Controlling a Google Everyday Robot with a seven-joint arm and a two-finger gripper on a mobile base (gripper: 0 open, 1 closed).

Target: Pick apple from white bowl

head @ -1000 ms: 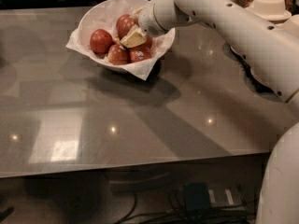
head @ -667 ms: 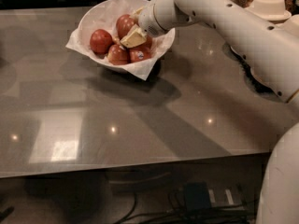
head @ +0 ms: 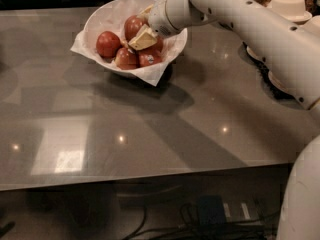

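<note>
The white bowl, lined with crinkled white paper, stands at the back centre of the grey table. It holds several red apples: one at the left, one at the front, one with a sticker and one at the back. My gripper reaches in from the right over the rim. It sits down among the apples, against the back one and above the stickered one. The white arm runs off to the right.
White dishes stand at the back right, and a dark object lies behind the arm. The table's front edge runs across at the bottom. Cables and a power strip lie on the floor below.
</note>
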